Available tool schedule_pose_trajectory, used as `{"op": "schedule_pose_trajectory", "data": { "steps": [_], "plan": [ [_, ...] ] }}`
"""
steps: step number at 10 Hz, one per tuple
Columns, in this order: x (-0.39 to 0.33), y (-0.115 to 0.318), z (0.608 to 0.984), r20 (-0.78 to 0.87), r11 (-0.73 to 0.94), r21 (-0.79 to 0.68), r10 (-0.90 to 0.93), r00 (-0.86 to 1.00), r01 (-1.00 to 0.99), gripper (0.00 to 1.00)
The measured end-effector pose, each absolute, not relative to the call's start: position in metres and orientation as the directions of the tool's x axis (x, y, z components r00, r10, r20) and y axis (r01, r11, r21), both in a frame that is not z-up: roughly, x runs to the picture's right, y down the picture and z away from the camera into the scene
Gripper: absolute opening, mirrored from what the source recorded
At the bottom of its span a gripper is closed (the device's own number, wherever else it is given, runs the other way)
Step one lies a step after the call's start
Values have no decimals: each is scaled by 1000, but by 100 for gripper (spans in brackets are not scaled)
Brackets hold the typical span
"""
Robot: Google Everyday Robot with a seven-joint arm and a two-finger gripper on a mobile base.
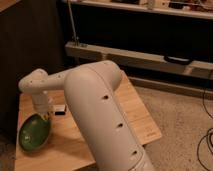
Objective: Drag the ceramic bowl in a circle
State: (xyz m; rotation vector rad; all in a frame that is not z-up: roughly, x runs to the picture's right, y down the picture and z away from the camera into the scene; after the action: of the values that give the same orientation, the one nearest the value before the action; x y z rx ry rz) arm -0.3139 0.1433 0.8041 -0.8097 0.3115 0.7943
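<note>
The ceramic bowl [34, 133] is a wide, shallow, glossy green bowl with a darker rim, held tilted over the left front part of the wooden table [142, 117]. My gripper [44, 116] hangs down from the white wrist at the bowl's far right rim, gripping it. The big white arm [100, 110] crosses the middle of the view and hides much of the table. The small plastic cup is hidden.
A small dark and white object [60, 109] lies on the table just right of the gripper. A low metal shelf [135, 55] runs behind the table. Cables [206, 142] lie on the carpet at the right.
</note>
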Motion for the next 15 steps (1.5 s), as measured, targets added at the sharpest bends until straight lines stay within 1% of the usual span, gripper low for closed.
{"op": "schedule_pose_trajectory", "data": {
  "steps": [2, 4, 5, 7, 8, 10, 11, 13, 15],
  "plan": [
    [-286, 107, 838, -570, 416, -467, 533, 626, -780, 0],
    [-247, 85, 863, -613, 407, -412, 538, 579, -815, 0],
    [-216, 77, 874, -637, 412, -376, 536, 554, -830, 0],
    [-164, 75, 878, -662, 406, -338, 538, 521, -849, 0],
    [-128, 79, 871, -668, 400, -332, 539, 512, -854, 0],
    [-91, 91, 850, -662, 392, -357, 535, 525, -848, 0],
    [-75, 102, 833, -653, 394, -376, 530, 542, -839, 0],
    [-76, 125, 804, -626, 404, -425, 515, 585, -810, 0],
    [-95, 154, 775, -602, 417, -475, 489, 632, -775, 0]
  ]
}}
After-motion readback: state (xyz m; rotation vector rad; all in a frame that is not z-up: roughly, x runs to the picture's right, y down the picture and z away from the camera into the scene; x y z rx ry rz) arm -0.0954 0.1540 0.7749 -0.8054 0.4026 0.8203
